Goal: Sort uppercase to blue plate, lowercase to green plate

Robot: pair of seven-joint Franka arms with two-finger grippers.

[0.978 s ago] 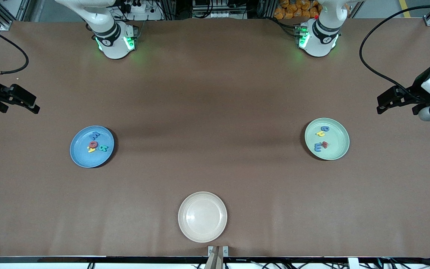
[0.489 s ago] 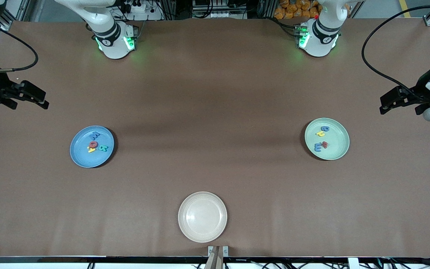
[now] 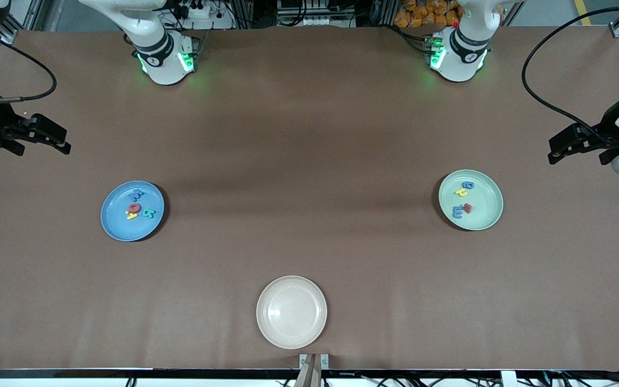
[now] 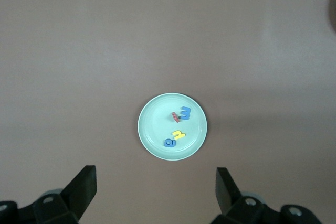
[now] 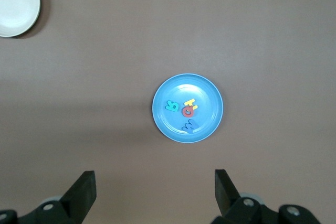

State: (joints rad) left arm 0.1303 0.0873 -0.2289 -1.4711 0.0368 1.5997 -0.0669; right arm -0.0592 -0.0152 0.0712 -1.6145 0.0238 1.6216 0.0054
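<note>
The blue plate [image 3: 119, 223] holds the blue M [image 3: 137, 194], red Q [image 3: 135, 207], yellow H [image 3: 131, 215] and teal R [image 3: 149, 213]. The green plate [image 3: 487, 212] holds the blue g [image 3: 469, 185], yellow h [image 3: 461, 191], red w [image 3: 468, 207] and blue m [image 3: 458, 212]. My right gripper [image 3: 65, 146] is open and empty, high up at the right arm's end of the table; its wrist view [image 5: 154, 177] shows the blue plate [image 5: 207, 98]. My left gripper [image 3: 552, 153] is open and empty, high up at the left arm's end; its wrist view [image 4: 155, 174] shows the green plate [image 4: 155, 121].
An empty cream plate [image 3: 292, 312] lies near the table's front edge, midway between the two arms' ends. It also shows in the right wrist view [image 5: 16, 3]. Black cables hang from both arms at the table's ends.
The right gripper has drifted a little toward the middle and toward the bases; the left gripper has shifted slightly toward its table end. Plates and letters have not moved.
</note>
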